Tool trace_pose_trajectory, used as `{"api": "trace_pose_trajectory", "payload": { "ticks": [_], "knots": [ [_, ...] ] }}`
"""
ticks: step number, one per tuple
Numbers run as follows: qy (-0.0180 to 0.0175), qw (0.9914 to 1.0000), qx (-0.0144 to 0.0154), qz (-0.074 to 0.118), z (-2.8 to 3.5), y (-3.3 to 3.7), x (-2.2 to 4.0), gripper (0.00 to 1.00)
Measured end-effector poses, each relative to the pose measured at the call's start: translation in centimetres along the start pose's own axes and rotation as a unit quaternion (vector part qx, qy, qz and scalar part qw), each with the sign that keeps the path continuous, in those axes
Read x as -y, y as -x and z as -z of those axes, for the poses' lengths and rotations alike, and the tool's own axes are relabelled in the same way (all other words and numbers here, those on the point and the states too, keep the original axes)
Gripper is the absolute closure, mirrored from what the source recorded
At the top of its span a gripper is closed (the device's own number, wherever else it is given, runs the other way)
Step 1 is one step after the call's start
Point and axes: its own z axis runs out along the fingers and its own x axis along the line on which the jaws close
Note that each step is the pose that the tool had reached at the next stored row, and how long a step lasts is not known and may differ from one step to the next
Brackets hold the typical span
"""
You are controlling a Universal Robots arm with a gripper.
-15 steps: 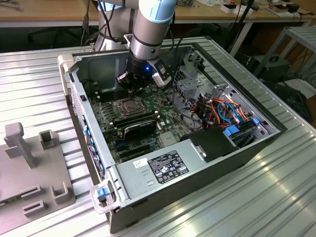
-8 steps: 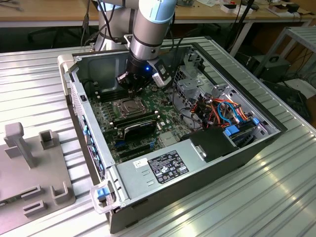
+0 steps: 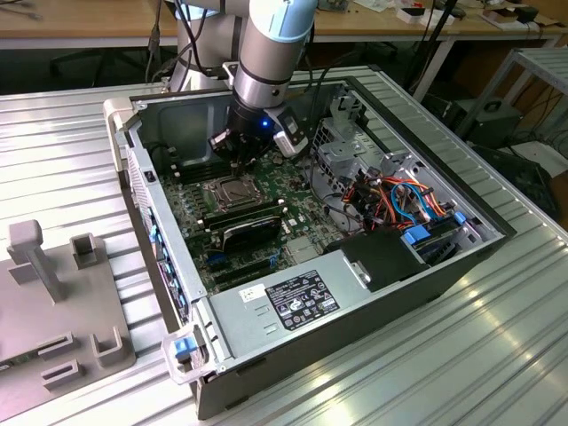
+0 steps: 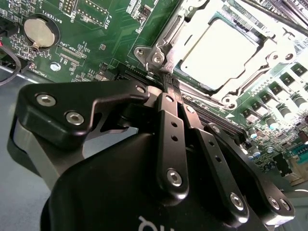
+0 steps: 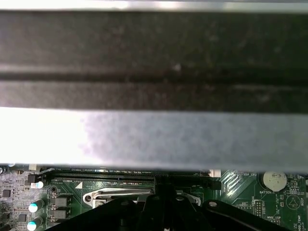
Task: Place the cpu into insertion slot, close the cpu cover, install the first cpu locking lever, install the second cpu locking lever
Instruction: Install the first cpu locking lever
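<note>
Scene: an open computer case (image 3: 177,124) lies on the ribbed metal desk (image 3: 497,355), and the arm reaches down into it over the green circuit board (image 4: 110,29).
Hand: the hand (image 4: 169,83) sits low at one corner of the insertion slot (image 3: 216,197), its fingers (image 4: 166,125) pressed together. I cannot tell whether a thin wire is caught between the tips.
Cpu: the cpu (image 4: 219,48) lies flat in the slot, silver face up.
Cpu cover: the cpu cover (image 4: 269,53) looks to be down over the chip, its frame round the bright face.
Lever: in the first wrist view a silver lever (image 5: 118,194) lies along the board just beside the hand. I judge seating and closing done, and the work at the lever stage.
Risk, slip: the lever looks thin and springy, so a shallow hold could let it snap loose and miss its catch.
Risk, scrape: the tips ride close above the board and the long black card slot (image 5: 120,175), and a push too low could gouge parts.
Risk, cover: a sideways shove at this corner could lift the frame and shift the chip.
</note>
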Motion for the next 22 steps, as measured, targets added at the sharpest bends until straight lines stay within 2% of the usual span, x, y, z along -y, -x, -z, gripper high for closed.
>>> {"api": "trace_pose_trajectory", "payload": {
  "ticks": [8, 13, 22],
  "knots": [
    [0.0001, 1.0, -0.0001, 0.0, 0.3, 0.06, -0.03, 0.89],
    [0.0001, 1.0, -0.0001, 0.0, 0.34, 0.17, 0.22, 0.89],
    [-0.0003, 1.0, -0.0004, 0.0, -0.01, 0.19, 0.28, 0.89]
  ]
}}
